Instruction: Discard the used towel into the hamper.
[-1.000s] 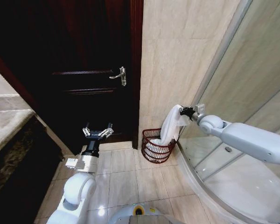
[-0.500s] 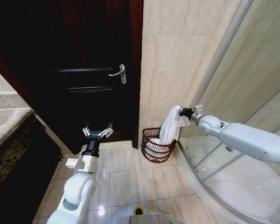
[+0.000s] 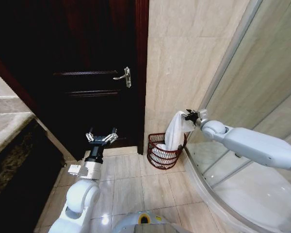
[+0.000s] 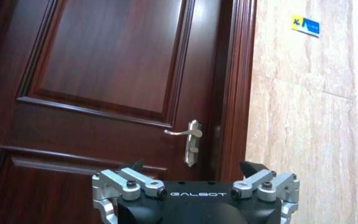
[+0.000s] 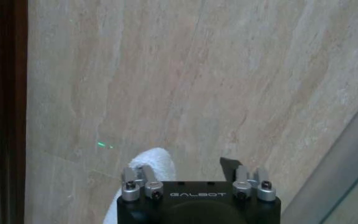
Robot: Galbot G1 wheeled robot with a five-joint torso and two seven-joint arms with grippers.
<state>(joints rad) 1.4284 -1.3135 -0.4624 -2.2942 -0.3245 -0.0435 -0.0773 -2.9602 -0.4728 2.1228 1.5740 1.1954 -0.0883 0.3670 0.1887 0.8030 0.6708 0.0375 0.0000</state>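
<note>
Evidently the right gripper (image 3: 190, 116) is releasing the limp white towel (image 3: 174, 131) from its fingers above the round reddish-brown ribbed hamper (image 3: 164, 151), the tail trailing inside. Well left of the hamper, the left gripper (image 3: 102, 137) idles, fingers spread.

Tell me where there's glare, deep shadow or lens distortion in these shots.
Head view: door nearly lost in shadow, glare spots on the floor tiles, wall lines bowed by the wide lens. Left wrist view: soft sheen on the door panel. Right wrist view: evenly lit, a green light speck on the wall.
</note>
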